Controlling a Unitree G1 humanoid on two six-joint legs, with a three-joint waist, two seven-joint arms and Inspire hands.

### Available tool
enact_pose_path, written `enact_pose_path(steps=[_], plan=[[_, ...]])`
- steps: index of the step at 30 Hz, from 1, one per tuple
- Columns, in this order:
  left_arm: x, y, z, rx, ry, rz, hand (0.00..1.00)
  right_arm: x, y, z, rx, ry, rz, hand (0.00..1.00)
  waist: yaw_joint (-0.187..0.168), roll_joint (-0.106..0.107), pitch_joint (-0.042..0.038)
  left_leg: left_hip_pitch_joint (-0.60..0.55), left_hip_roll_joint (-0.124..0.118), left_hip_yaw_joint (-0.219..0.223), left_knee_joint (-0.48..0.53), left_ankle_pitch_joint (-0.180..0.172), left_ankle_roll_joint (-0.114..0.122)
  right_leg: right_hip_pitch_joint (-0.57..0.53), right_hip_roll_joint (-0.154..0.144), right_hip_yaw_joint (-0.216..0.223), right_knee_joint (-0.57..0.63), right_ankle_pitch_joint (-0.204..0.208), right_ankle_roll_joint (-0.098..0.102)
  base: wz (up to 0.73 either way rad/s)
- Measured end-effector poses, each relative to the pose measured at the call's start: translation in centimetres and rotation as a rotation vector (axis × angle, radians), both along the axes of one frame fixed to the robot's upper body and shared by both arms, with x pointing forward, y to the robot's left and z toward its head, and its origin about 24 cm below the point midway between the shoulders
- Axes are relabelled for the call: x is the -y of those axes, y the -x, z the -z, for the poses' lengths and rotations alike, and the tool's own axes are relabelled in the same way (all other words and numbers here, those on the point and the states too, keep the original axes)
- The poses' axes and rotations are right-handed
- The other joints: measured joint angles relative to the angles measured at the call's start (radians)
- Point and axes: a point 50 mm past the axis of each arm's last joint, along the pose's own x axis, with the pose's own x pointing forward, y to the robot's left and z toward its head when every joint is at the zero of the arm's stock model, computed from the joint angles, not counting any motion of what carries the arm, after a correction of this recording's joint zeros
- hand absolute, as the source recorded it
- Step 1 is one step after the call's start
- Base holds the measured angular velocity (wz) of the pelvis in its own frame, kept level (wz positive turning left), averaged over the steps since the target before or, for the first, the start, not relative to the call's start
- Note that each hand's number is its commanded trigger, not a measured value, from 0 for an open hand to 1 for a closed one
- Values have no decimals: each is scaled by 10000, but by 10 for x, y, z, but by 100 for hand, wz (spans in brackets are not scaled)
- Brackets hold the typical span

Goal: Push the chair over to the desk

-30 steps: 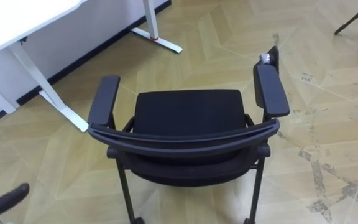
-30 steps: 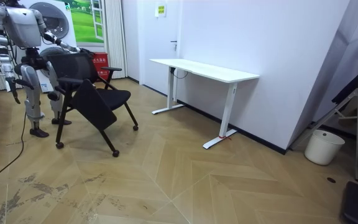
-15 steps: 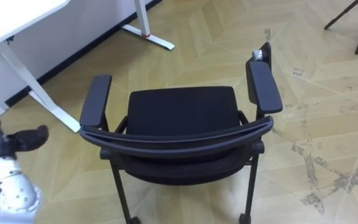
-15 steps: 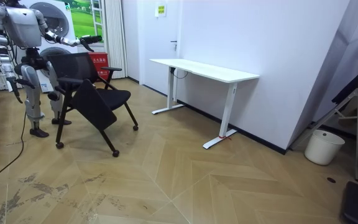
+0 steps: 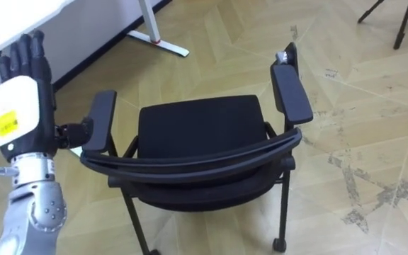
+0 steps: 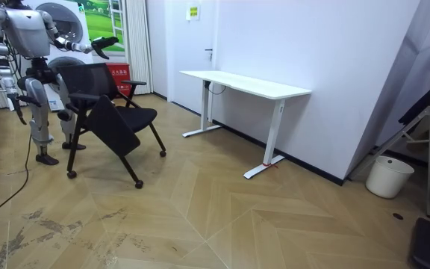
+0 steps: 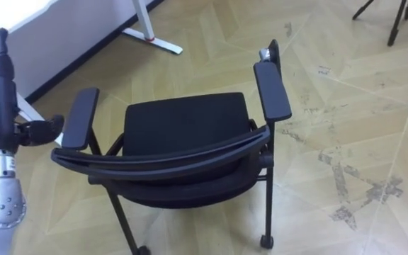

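Behind chair point(image 5: 197, 127), L hand point(image 5: 20, 99) raised beside armrest, fingers straight, white desk point(image 6: 245, 84) ahead

Black chair point(image 5: 198, 127), herringbone wood floor point(image 5: 360, 120)

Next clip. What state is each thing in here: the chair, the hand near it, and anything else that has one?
chair: upright on its legs, seat empty.
left hand: open, fingers straight, held up beside the chair's armrest; contact unclear.
desk: standing against the wall.
bucket: upright on the floor.
door: closed.
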Motion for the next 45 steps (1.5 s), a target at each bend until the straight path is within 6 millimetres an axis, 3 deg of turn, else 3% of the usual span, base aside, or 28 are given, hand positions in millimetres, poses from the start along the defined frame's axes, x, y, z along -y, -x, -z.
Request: enact_pose_path(steps=[10, 13, 18, 21, 26, 29, 45], plan=[[20, -4, 16, -2389, -637, 1778, 0, 4, -5, -2, 129, -173, -337, 0, -174, 191, -80, 84, 18, 26, -12, 0, 0, 35, 20, 112, 35, 5, -7, -2], [16, -5, 11, -3080, -998, 2036, 0, 9, -4, -3, 43, 7, -562, 0, -234, 263, -109, 83, 25, 71, -4, 0, 0, 12, 30, 157, 29, 9, -13, -6], [15, -7, -11, -3722, -1753, 2723, 0, 19, -3, -6, -5, 261, -525, 0, -268, 331, -67, 88, 14, 70, -2, -1, 0, 22, 21, 185, 14, 11, -10, 0], [10, -7, -12, -4662, -1543, 2845, 0, 25, -9, -9, 63, 497, -547, 0, -416, 556, -10, 70, 16, 65, -3, 0, 0, 28, 23, 113, 26, 14, -6, 6], [10, -6, -23, -5585, -1753, 3233, 0, 25, -8, -9, -19, 554, -744, 0, -382, 700, -75, -2, 19, 40, 5, 0, 1, 5, 21, 9, -10, 11, -10, 5], [12, -6, -35, -5685, -1674, 3557, 0, 26, -8, -9, -77, 580, -858, 0, -299, 651, -43, -3, 19, 23, 14, 0, 1, -29, 17, 76, 3, 11, -10, -5], [23, -5, -47, -8233, -914, 4987, 0, 26, 3, -7, -661, 714, -711, 0, -451, 634, -27, -138, 12, -5, 19, -1, 1, -147, -4, 52, 32, 11, -10, 0]])
